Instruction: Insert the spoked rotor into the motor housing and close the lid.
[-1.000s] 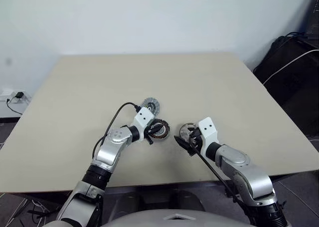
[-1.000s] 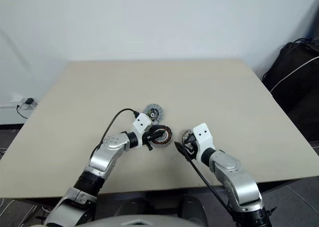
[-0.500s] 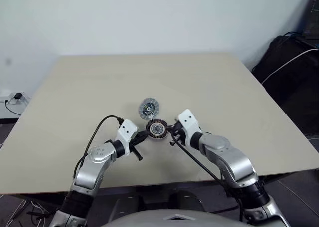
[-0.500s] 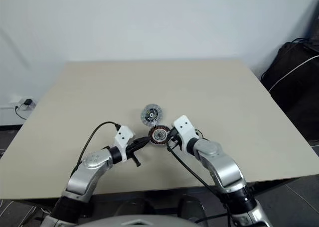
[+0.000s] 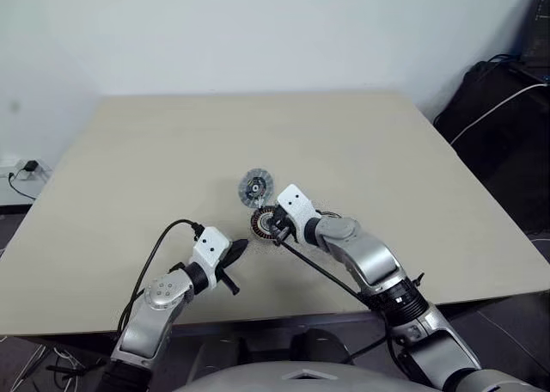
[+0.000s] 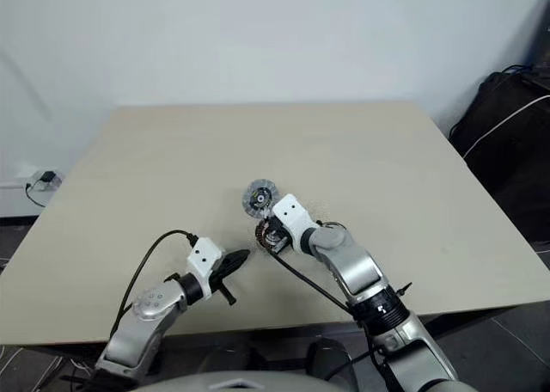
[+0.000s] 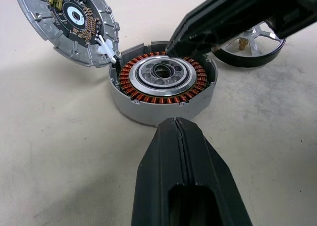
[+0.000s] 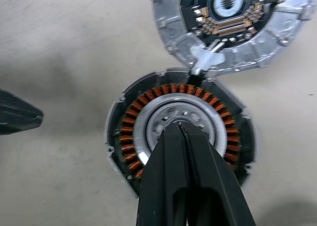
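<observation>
1. Compared with a second ago, the left claw has been drawn back from the motor housing toward the near edge of the worktop; it is pressed shut and holds nothing.
2. The right claw has been swung across from the spoked rotor and now hangs directly over the housing's silver centre; its two fingers are pressed together and empty.
3. The rotor is left lying flat on the worktop just beside the housing, on the right arm's side, so insertion is judged not yet begun; a fresh grasp of the rotor would be needed.
4. The housing is a squat round part with a dark ring, copper-brown windings and a polished silver bearing seat.
5. The lid lies open-face-up, touching the housing's far rim, joined there by a small white piece; a ribbed pale grey rim surrounds a dark board.
6. The rotor shows a thin black rim and shiny silver spokes.
</observation>
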Motion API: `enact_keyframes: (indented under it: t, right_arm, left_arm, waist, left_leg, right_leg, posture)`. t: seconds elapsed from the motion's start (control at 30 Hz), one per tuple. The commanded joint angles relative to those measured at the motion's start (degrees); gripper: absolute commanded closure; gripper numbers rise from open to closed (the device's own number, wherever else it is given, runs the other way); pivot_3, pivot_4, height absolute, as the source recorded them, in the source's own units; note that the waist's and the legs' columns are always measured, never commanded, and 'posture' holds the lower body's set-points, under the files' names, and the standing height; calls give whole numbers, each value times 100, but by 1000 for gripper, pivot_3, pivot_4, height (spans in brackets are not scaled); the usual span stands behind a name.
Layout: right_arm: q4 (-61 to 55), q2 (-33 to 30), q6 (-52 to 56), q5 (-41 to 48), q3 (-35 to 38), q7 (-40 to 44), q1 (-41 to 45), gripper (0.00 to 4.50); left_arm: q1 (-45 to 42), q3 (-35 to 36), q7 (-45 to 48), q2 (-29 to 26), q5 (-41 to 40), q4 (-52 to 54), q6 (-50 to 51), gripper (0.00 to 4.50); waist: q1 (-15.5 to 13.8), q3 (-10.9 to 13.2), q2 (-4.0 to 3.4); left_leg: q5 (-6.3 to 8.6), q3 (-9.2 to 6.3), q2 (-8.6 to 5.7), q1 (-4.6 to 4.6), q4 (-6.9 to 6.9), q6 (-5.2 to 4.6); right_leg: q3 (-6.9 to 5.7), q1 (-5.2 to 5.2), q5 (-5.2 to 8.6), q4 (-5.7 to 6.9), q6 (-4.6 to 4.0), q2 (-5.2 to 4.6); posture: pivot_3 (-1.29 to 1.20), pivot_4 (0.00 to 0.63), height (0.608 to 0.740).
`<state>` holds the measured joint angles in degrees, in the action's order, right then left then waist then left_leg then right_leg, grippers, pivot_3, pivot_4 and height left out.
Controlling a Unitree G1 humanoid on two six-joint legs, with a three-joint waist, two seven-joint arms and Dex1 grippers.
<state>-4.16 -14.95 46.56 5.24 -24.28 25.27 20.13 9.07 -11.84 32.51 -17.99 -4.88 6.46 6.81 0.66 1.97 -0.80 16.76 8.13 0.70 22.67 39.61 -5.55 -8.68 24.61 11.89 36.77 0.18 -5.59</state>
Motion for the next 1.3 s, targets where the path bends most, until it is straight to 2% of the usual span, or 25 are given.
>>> enact_keyframes:
  t: [0.03, 1.3]
  right_arm:
    - [127, 93, -184, -75, 24, 68, 221, 4473]
    - [1208, 473, -694, -454, 316, 44, 591, 4473]
  left_arm:
    - [-34, 22, -64, 29, -6, 267, -109, 4500]
    - [-141, -15, -87, 44, -40, 86, -48, 4500]
  waist:
    - [0, 0, 0]
    - [14, 4, -7]
  left_leg:
    - [0, 0, 0, -1, 0, 1]
    - [-9, 1, 1, -2, -12, 17]
  right_leg:
    - [0, 0, 0, 1, 0, 0]
    - [-1, 4, 3, 3, -6, 1]
  posture:
    - [0, 0, 740]
    - [0, 0, 740]
